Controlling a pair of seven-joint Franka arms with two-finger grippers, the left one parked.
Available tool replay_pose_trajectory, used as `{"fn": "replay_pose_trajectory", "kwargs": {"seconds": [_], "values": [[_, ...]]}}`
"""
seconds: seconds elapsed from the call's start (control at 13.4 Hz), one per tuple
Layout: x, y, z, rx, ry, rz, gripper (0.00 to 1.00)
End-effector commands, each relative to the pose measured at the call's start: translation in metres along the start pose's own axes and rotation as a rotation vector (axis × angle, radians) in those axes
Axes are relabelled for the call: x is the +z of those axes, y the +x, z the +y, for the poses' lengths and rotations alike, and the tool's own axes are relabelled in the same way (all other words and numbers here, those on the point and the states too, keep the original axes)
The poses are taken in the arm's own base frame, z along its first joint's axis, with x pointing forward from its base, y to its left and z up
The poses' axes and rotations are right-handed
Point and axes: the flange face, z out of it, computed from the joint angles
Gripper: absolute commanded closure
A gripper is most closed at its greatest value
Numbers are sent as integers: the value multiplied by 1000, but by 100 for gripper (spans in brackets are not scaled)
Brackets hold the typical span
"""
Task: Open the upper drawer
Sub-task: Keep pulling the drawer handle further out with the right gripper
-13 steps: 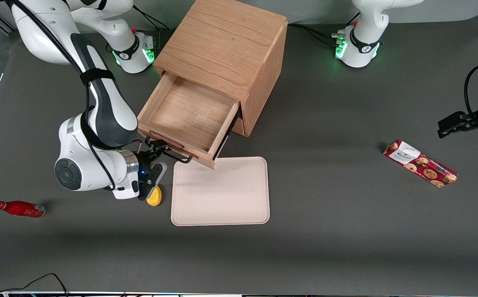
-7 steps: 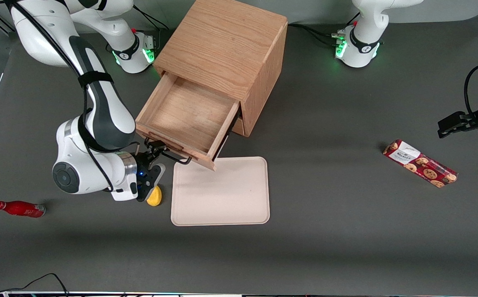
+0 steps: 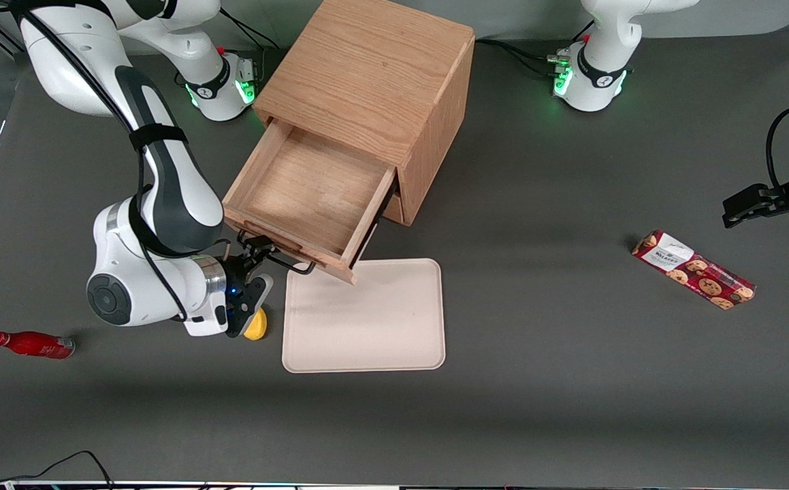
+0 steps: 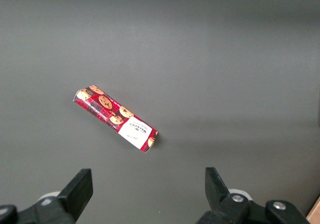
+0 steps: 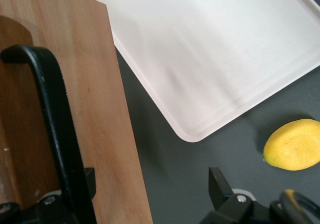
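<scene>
Upper drawer [image 3: 309,197] of the light-oak cabinet [image 3: 374,82] stands pulled well out, its bare wooden floor open to the front camera and its front panel reaching out over a far corner of a cream tray [image 3: 364,316] on the dark table [image 3: 571,381]. A thin black bar handle [image 3: 284,257] runs along that front panel. The gripper [image 3: 256,246] sits right at the handle's end nearest the working arm, at the drawer's front. In the right wrist view the handle [image 5: 57,134] passes beside one dark fingertip [image 5: 87,176], while the other fingertip [image 5: 220,186] stands well apart from it over bare table, so the fingers are spread and clamp nothing. A yellow lemon [image 3: 255,329] lies on the table just below the wrist, beside the tray and nearer the front camera than the drawer. Toward the working arm's end of the table lies a red bottle [image 3: 30,344] on its side. Toward the parked arm's end lies a red cookie packet [image 3: 693,269], also seen in the left wrist view [image 4: 115,119].
</scene>
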Motion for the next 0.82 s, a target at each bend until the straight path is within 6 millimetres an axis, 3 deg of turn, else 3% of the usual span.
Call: {"fn": "replay_pose_trajectory", "kwargs": {"seconds": [0.0,0.74], "values": [[-4,8,7,-28,24,24,0],[-5,9,19,-29,33,44,0]]}}
